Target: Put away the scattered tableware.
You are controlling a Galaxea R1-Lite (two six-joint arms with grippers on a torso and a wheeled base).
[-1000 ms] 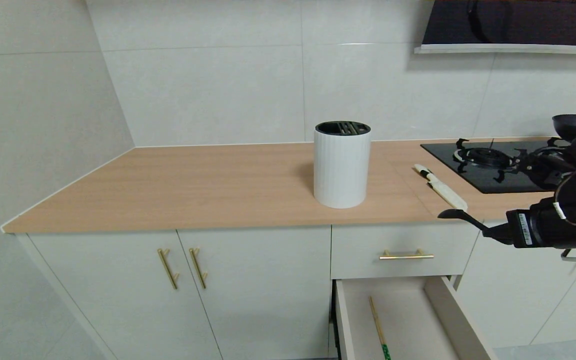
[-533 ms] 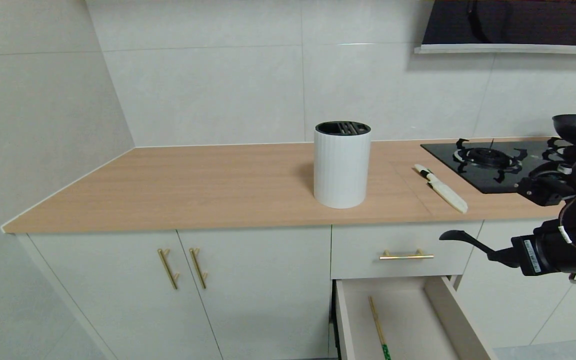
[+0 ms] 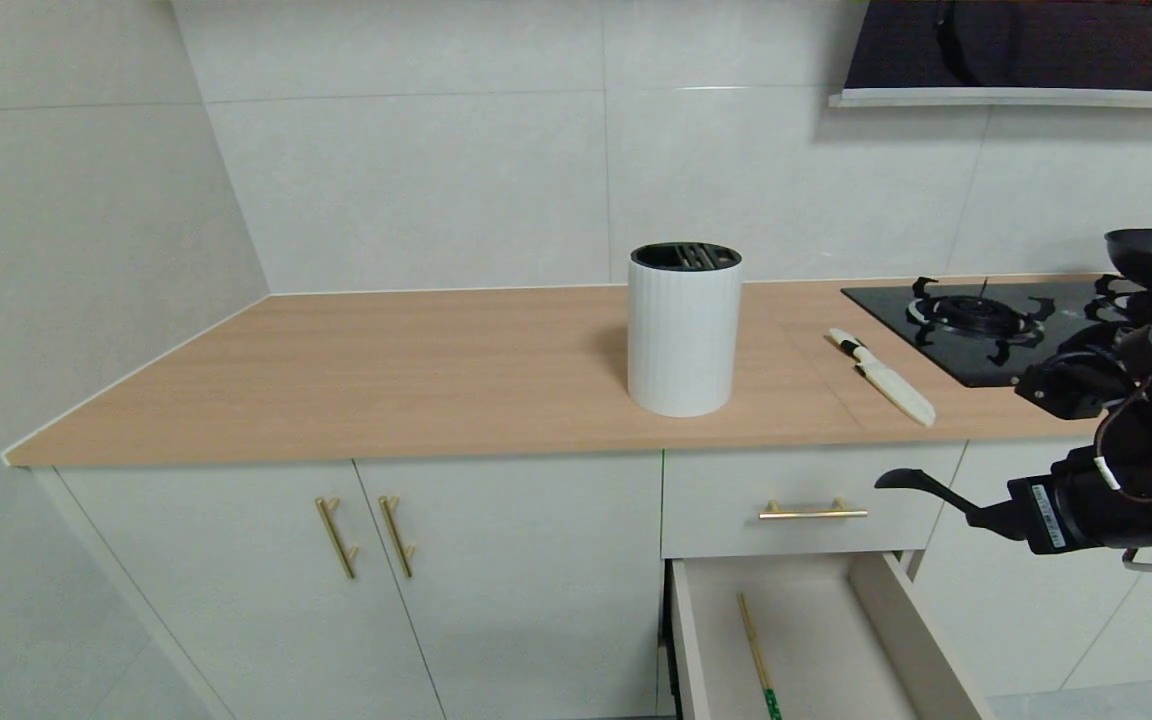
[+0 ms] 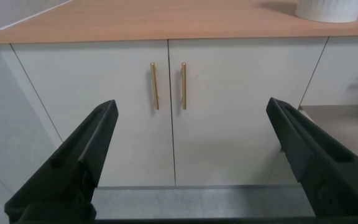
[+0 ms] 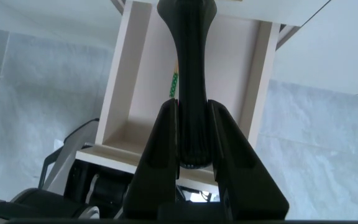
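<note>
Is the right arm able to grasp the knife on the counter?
Probably not yet: the right gripper has its jaws shut on a black utensil, though the way to the knife looks free.

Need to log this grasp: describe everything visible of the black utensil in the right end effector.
The black utensil is slim, matte and plastic-looking: a long straight shaft whose free end widens and curves. The right end effector is shut on its other end, holding it roughly level in the air before the cabinet fronts, higher than the open drawer. Nothing else touches it.
</note>
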